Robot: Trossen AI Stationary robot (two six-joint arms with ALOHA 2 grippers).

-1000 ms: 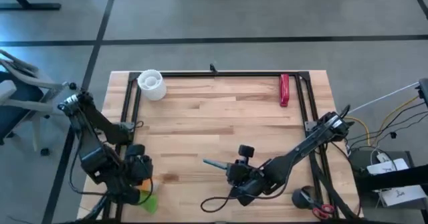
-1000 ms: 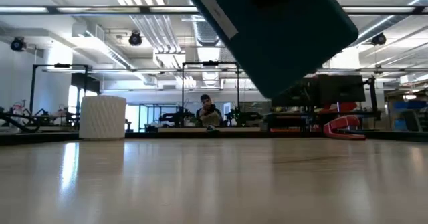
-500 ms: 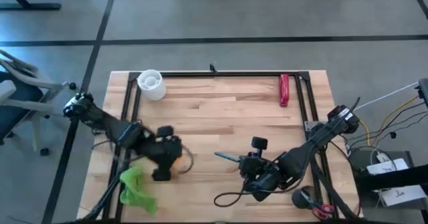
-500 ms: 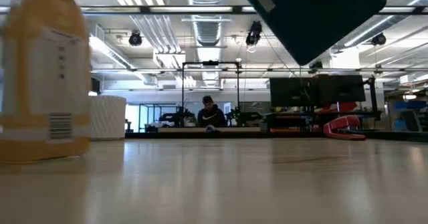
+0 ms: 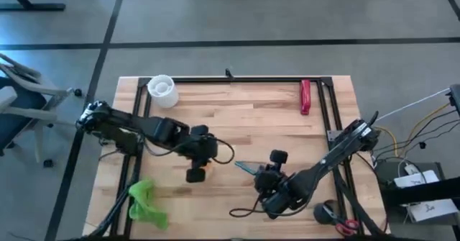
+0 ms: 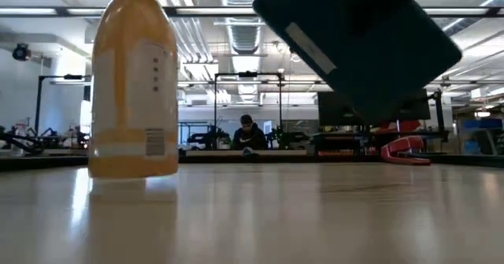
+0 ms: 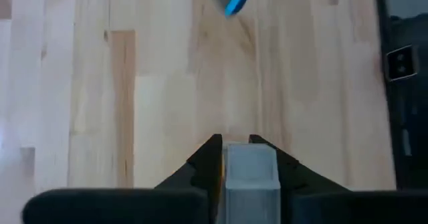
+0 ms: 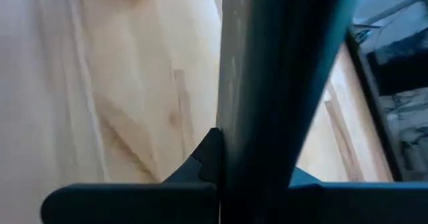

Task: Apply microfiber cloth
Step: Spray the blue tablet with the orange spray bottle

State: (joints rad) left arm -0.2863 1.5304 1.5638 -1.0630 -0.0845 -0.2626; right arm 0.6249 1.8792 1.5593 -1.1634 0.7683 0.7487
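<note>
Microfiber cloth (image 5: 146,204) lies crumpled near the table's (image 5: 237,119) front left corner, well apart from both grippers. The orange bottle (image 6: 132,87) has a white label with a barcode; its words are too small to read. The left gripper (image 5: 199,163) pinches the bottle's white top. The right gripper (image 5: 260,175) clamps the dark slab (image 6: 364,43), tilted above the wood.

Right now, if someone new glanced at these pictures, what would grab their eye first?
Probably the orange bottle, looming large in the low view; the left tool holds it by its white top near the table's middle. Next, the dark slab tilted in the air, gripped by the right tool. The lime-green microfiber cloth lies crumpled and untouched at the table's near left edge.
</note>
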